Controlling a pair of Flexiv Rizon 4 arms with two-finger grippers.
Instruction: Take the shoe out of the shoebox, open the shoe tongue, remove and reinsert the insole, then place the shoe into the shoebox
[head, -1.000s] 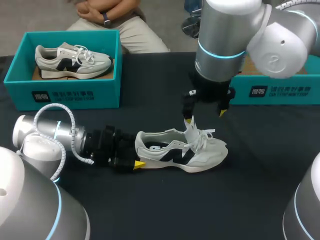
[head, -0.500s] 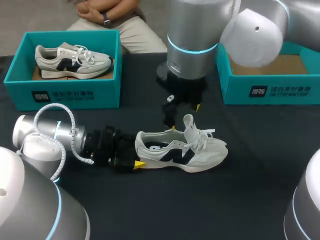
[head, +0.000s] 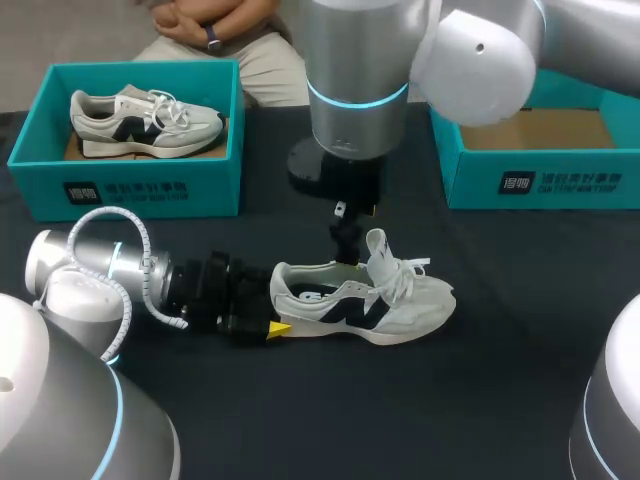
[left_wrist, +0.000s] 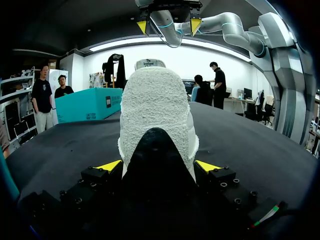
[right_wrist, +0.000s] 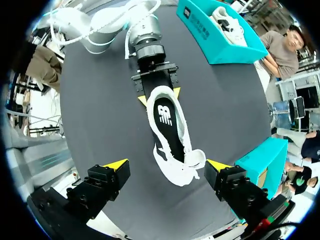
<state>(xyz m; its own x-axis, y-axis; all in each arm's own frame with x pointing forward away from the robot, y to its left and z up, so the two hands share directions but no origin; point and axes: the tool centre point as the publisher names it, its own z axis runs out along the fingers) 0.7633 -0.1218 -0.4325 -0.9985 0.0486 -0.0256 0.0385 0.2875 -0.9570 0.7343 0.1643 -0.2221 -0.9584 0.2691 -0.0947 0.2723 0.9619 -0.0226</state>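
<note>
Left tool (left_wrist: 158, 166) low, horizontal, clamped on shoe (head: 400, 305) heel; right tool (right_wrist: 167, 164) pointing down, spread wide.

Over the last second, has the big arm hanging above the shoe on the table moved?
Yes. The right arm slid left, away from the right-hand shoebox; its jaws now hang over the shoe's opening rather than its laces.

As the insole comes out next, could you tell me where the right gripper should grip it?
Probably the heel end of the insole, from straight above through the opening of the shoe: the tongue is pulled forward, leaving that end exposed, and the left gripper clamps the heel. The open right gripper hangs overhead.
</note>
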